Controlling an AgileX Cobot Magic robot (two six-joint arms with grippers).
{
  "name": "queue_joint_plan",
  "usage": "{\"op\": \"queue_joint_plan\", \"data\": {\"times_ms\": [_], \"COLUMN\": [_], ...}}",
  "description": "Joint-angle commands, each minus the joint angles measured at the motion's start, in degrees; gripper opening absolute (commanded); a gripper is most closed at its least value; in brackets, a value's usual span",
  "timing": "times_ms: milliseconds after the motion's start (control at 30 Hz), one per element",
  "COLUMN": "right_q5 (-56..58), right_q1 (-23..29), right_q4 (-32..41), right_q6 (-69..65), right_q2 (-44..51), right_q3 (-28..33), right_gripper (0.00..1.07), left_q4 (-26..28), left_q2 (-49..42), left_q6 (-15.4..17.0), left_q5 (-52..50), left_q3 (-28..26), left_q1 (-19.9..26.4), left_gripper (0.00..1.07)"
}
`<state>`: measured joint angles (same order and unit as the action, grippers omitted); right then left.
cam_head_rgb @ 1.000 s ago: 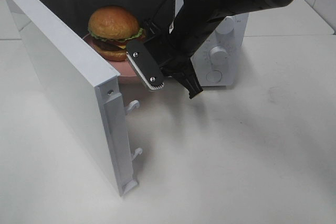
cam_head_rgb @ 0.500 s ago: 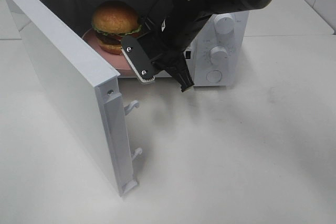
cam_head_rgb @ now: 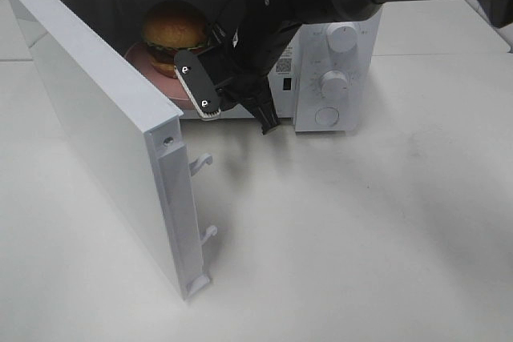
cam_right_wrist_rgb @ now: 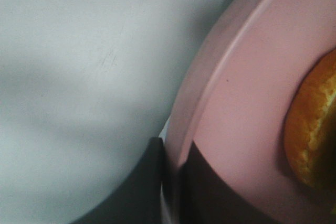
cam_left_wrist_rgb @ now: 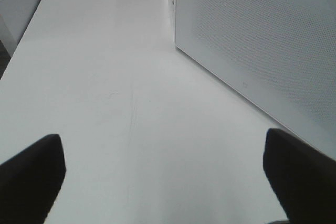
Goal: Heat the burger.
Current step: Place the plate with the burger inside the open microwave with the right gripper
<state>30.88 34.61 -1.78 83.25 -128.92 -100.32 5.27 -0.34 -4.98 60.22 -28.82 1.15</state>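
Observation:
The burger (cam_head_rgb: 174,28), golden-brown bun on top, sits on a round pink plate (cam_head_rgb: 167,84) inside the open white microwave (cam_head_rgb: 337,46). My right gripper (cam_head_rgb: 203,95) reaches into the microwave's mouth and is shut on the plate's near rim. The right wrist view shows its dark fingers (cam_right_wrist_rgb: 142,187) pinching the pink plate (cam_right_wrist_rgb: 236,103), with the burger (cam_right_wrist_rgb: 315,129) at the frame's edge. In the left wrist view my left gripper (cam_left_wrist_rgb: 165,182) is open, with nothing between its fingers, low over the bare table (cam_left_wrist_rgb: 105,77).
The microwave door (cam_head_rgb: 104,118) is swung wide open toward the front left, latch hooks (cam_head_rgb: 202,162) sticking out. Two knobs and a button (cam_head_rgb: 333,82) are on the control panel. A white dotted microwave panel (cam_left_wrist_rgb: 252,40) stands close beside my left gripper.
My right gripper has carried the plate and burger back and leftward, deeper into the microwave cavity. The left gripper has not moved.

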Motion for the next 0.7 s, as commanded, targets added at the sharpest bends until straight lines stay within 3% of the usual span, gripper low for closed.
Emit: {"op": "queue_joint_plan", "data": {"times_ms": [33,433,700], "right_q5": [-2.9,-3.8,-5.1], "right_q1": [-0.2,-0.2,-0.2], "right_q4": [-1.3,-1.4,-2.9], "right_q6": [-2.1,-4.9,-7.4], "right_q2": [-1.0,-4.7,-4.8], "right_q3": [-3.4,-7.8,-7.8], "right_gripper": [0.0,0.05,0.23], "left_q4": [0.2,0.2,0.2], "left_q2": [-1.1,-1.1,-1.1], "left_q6": [0.3,0.3,0.3], "left_q5": [-0.8,-0.8,-0.8], "left_q3": [0.2,0.2,0.2], "left_q1": [0.1,0.1,0.1], "left_gripper": [0.94,0.94,0.94]}}
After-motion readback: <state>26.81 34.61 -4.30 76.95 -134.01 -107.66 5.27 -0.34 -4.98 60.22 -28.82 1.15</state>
